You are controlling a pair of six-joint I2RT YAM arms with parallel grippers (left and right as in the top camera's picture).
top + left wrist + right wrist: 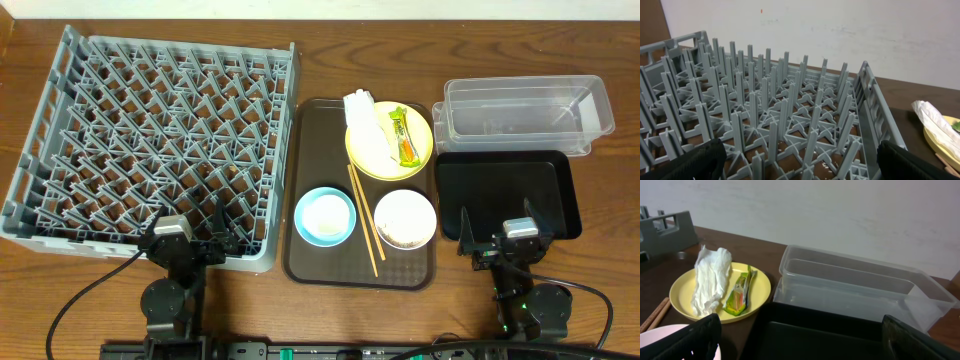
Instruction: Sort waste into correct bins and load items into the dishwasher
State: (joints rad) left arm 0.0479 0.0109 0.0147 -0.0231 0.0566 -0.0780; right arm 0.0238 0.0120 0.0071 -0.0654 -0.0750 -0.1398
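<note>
On the wooden worktop (330, 40), your left hand (801, 159) hangs released over the grey rack's near edge (150, 130), your right hand (801, 339) likewise released above the black tray (500, 185).

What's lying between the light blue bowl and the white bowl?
A pair of thin wooden chopsticks lies between the round light blue bowl and the round white bowl, on the brown rectangular serving tray. The overhead view shows it.
</note>
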